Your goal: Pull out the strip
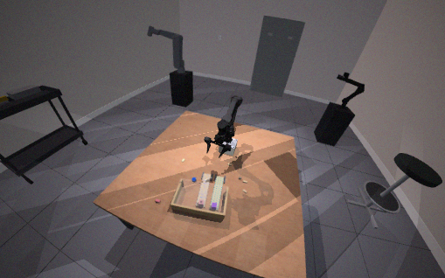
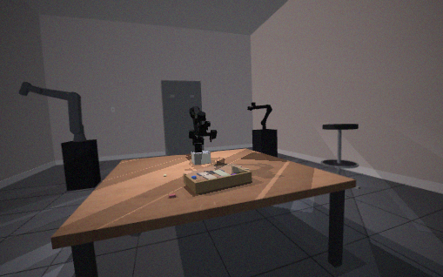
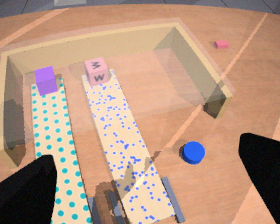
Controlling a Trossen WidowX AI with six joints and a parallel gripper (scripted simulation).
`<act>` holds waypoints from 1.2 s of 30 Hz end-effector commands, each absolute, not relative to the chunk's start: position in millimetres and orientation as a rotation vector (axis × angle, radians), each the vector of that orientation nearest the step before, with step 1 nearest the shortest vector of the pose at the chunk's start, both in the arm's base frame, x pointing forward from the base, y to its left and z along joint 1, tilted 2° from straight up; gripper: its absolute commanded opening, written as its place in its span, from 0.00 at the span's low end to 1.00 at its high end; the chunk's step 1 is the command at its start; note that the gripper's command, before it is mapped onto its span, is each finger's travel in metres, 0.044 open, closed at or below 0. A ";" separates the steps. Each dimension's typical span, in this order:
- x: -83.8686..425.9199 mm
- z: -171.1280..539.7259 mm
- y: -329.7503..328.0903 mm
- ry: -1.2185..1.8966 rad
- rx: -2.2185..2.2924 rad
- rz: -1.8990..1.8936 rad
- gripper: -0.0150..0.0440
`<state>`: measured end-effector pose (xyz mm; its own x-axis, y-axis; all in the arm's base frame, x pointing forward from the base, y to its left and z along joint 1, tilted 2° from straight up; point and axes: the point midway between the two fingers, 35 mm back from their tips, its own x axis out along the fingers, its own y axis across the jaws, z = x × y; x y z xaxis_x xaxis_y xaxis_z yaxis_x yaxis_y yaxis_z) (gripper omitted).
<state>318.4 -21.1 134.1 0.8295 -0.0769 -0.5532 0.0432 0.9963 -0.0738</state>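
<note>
Gripper (image 1: pixel 214 153) (image 2: pixel 202 137) (image 3: pixel 149 155): fingers wide apart, nothing between them. It's above the worktop (image 1: pixel 142 184) (image 2: pixel 141 209) (image 3: pixel 261 100), not touching cube or strips.

Wrist view, clock from frame centre:
- Blue-speckled strip (image 1: pixel 204 192) (image 3: pixel 123 135): near end at 6, far end toward 11. Still to be pulled; cube's on it.
- Labelled cube, pink (image 1: pixel 201 203) (image 3: pixel 97 72): between 10 and 11, on the far end of that strip. Side face reads W.
- Teal-dotted strip (image 1: pixel 217 190) (image 3: pixel 53 130): left of the speckled one, gap between, running from 7 up to 10.
- Purple cube (image 1: pixel 213 205) (image 3: pixel 46 81): 10, at the far end of the teal-dotted strip. No label on the faces I can see.
- Tray (image 1: pixel 198 212) (image 2: pixel 224 182) (image 3: pixel 91 40): wooden walls around both cubes, see-through panel on top. Strips run out its open side.
- Blue disc (image 1: pixel 194 179) (image 2: pixel 194 177) (image 3: pixel 193 152): 4, just outside the tray.
- Small pink block (image 1: pixel 157 201) (image 2: pixel 172 196) (image 3: pixel 221 44): between 1 and 2, outside the tray wall.

Top view, clock from gripper: tray between 6 and 7. Further out, stool (image 1: pixel 418 170) (image 2: pixel 340 126) about 3, black arm on a pedestal (image 1: pixel 361 87) (image 2: pixel 268 114) at 2, door (image 1: pixel 277 57) (image 2: pixel 181 115) at 1, grey arm (image 1: pixel 177 52) (image 2: pixel 75 113) at 11.
</note>
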 end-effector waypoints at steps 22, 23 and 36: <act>371.6 69.5 -33.4 1.227 -0.142 0.039 0.26; 374.0 63.6 -34.5 1.273 -0.145 0.051 0.25; 382.1 21.0 -44.0 1.567 -0.153 0.144 0.25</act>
